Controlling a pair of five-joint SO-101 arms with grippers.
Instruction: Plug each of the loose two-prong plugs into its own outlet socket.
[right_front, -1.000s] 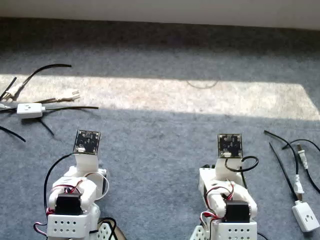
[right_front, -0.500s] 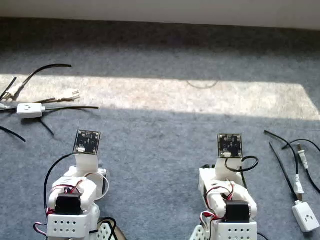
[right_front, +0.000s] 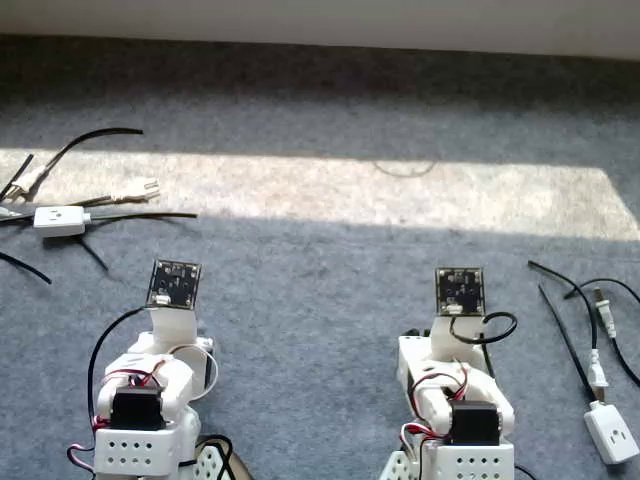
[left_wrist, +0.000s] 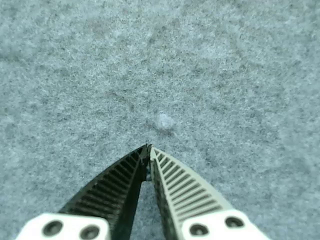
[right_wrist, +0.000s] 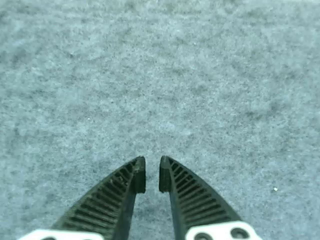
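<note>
Beneath the folded left arm (right_front: 150, 395), the left jaws pointed down at a grey carpeted surface (right_front: 330, 270), closed tip to tip with nothing between them. A pale fleck of lint (left_wrist: 164, 121) lay just beyond their tips. The right jaws, under the right arm (right_front: 455, 405), were all but closed, with a thin slit between the tips, and also held nothing. Judging from this, the task had not begun and no plug had been picked up. Well ahead of the left jaws and off to their outer side lay a white outlet socket (right_front: 58, 220) on a black lead. A loose white two-prong plug (right_front: 138, 187) rested just beyond it, apart from it. Well to the outer side of the right jaws sat a second white outlet socket (right_front: 612, 432). A white fitting on a cable (right_front: 597, 378) lay right by it, though whether this was plugged in or was the socket's own lead was too small to tell. A further plug (right_front: 604, 308) lay loose ahead of that. The only receptacles were the two sockets, and the left one looked unfilled. At least one plugging on each side seemed to remain.
</note>
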